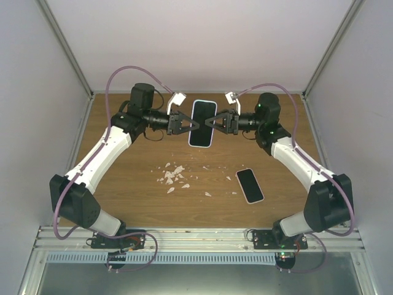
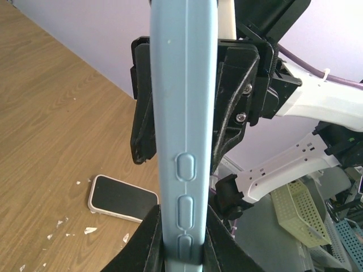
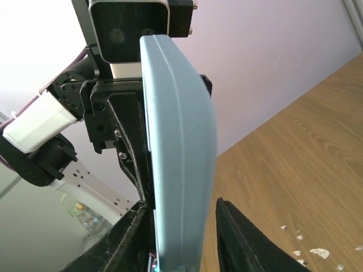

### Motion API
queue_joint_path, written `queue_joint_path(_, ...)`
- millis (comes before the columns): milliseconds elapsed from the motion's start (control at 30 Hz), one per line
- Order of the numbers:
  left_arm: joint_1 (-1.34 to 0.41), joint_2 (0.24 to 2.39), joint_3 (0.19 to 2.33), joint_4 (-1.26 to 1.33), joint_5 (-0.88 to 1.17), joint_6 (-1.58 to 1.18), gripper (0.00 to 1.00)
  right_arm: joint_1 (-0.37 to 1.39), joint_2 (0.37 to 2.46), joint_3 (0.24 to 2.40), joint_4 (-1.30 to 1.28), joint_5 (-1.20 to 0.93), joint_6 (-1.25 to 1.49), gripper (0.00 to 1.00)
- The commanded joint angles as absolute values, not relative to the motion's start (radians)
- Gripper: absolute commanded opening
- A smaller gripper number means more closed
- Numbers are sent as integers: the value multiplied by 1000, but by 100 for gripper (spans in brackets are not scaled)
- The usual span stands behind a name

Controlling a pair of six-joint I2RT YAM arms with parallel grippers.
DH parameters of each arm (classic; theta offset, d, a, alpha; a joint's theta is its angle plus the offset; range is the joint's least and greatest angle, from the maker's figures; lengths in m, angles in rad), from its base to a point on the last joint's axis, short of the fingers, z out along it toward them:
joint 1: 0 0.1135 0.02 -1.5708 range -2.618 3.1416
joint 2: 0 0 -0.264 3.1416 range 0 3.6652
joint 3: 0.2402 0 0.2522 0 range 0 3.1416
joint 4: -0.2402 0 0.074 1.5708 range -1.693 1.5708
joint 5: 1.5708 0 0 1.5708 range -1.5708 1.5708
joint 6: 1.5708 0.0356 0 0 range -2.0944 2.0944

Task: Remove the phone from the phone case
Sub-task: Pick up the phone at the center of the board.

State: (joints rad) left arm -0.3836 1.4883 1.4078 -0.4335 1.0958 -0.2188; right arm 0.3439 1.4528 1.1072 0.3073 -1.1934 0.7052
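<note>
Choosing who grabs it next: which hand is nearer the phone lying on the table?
Right. The right hand hovers beyond the lying phone, slightly left; the left hand sits farther left, past the raised blue case.

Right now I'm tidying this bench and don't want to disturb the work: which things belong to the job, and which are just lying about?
Job: blue case with the phone in it, held off the table; left tool, shut on one edge; right tool, open around the other edge.

Lying about: second phone, flat on the table; white crumbs scattered mid-table.
</note>
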Motion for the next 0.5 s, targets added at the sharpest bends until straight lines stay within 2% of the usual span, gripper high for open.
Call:
queue_joint_path(0,-379,1480,1403,-345,1132,-227,0,354,1460,1144,356,-1191,742,30)
queue_joint_path(100,-380,1480,1400,-351,1125,-220,0,353,1456,1145,366,-1198,750,18)
queue_joint_path(167,-379,1479,1404,-369,1115,-201,4,353,1453,1142,374,-1205,755,9)
queue_joint_path(300,-378,1466,1405,-404,1087,-157,14,338,1444,1143,377,-1209,753,1)
queue_joint_path(367,-375,1457,1402,-422,1072,-133,22,323,1441,1146,372,-1208,747,1)
queue_joint_path(467,-364,1441,1398,-452,1065,-98,44,292,1439,1152,395,-1221,770,0)
